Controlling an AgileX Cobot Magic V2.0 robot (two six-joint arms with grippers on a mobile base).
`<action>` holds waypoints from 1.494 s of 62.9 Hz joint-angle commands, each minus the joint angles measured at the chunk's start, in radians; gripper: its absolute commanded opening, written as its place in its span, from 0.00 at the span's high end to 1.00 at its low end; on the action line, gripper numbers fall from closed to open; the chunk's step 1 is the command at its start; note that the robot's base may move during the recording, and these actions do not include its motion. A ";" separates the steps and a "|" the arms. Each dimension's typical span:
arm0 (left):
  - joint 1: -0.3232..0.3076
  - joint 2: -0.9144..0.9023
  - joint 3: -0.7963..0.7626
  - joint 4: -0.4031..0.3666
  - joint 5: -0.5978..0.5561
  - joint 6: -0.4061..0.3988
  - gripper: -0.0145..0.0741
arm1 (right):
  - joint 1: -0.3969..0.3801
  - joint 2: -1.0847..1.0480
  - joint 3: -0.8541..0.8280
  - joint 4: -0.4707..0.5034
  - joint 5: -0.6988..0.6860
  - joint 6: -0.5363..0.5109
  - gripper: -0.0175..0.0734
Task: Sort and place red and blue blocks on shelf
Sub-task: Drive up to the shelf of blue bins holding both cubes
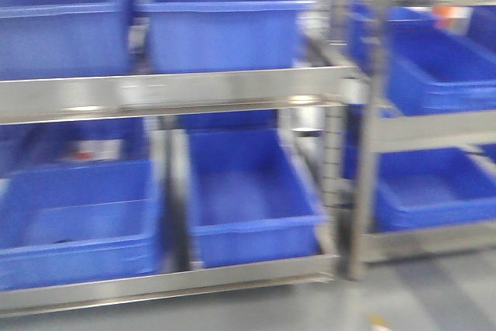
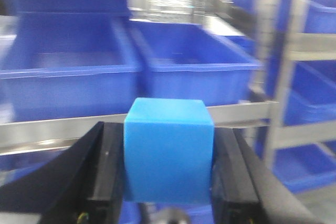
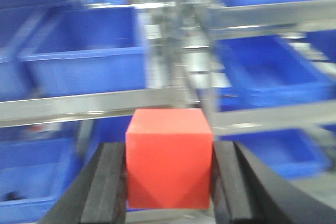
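Observation:
A bright blue block [image 2: 169,150] fills the lower middle of the left wrist view, clamped between the two black fingers [image 2: 107,166] of my left gripper [image 2: 168,169], which is shut on it. In the right wrist view a bright red block [image 3: 169,158] sits the same way between the black fingers [image 3: 107,182] of my right gripper [image 3: 169,182], shut on it. Both blocks hang in front of the metal shelf [image 1: 170,92] loaded with large blue bins. Neither gripper nor block shows in the front view, which is blurred.
The steel shelf holds two blue bins [image 1: 221,21] on its upper level and two open bins [image 1: 248,195] below. A second rack [image 1: 368,137] with more blue bins [image 1: 438,187] stands to the right. Grey floor [image 1: 418,300] lies in front.

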 commanded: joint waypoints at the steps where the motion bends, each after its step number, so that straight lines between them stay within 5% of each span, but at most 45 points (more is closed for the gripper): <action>1: -0.001 0.005 -0.031 -0.008 -0.096 -0.001 0.47 | -0.007 0.009 -0.027 -0.014 -0.091 -0.009 0.40; 94: -0.001 0.005 -0.031 -0.008 -0.096 -0.001 0.47 | -0.007 0.009 -0.027 -0.014 -0.091 -0.009 0.40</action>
